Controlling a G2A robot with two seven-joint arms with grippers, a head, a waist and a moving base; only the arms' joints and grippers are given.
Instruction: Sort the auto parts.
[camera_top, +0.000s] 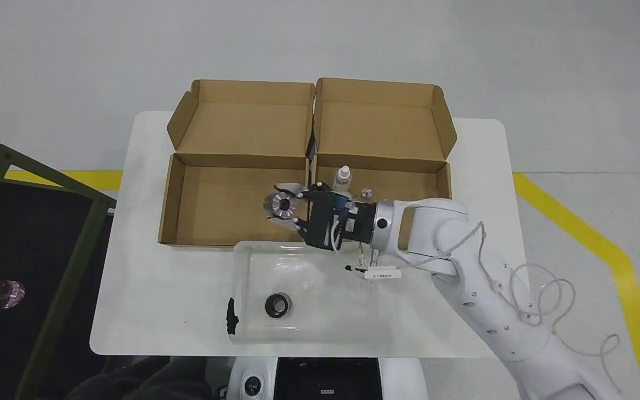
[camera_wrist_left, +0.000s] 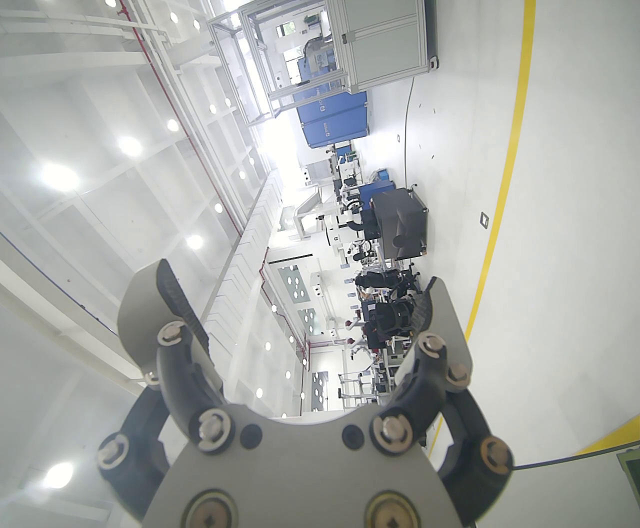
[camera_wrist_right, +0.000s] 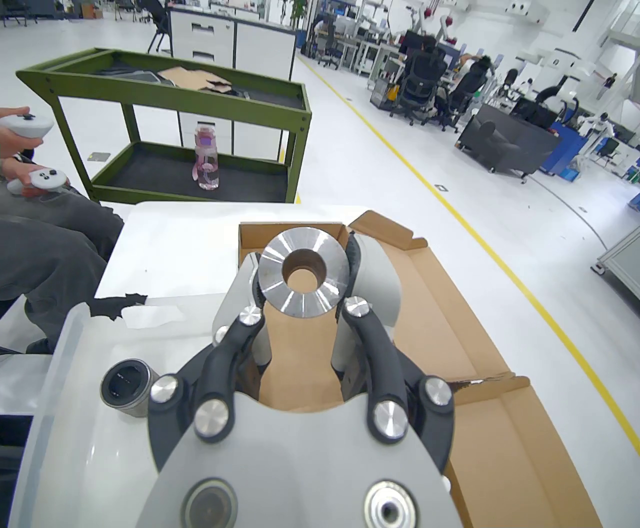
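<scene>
Right gripper (camera_wrist_right: 305, 265) clamps a metal ring (camera_top: 281, 206) by its rim, above the left box (camera_top: 215, 210), near that box's right wall. Left gripper (camera_wrist_left: 299, 279) is spread wide with nothing between its fingers. A sleeve (camera_top: 277, 303), perhaps a bearing, lies in the clear bin (camera_top: 330, 265) at the table's (camera_top: 140, 250) front edge. Small parts (camera_top: 343, 178) sit at the right box's (camera_top: 410, 183) left end

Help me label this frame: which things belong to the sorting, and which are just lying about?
Job: ring in right gripper, bearing, bin, boxes, small parts.
Lying about: cart, pink bottle.
</scene>
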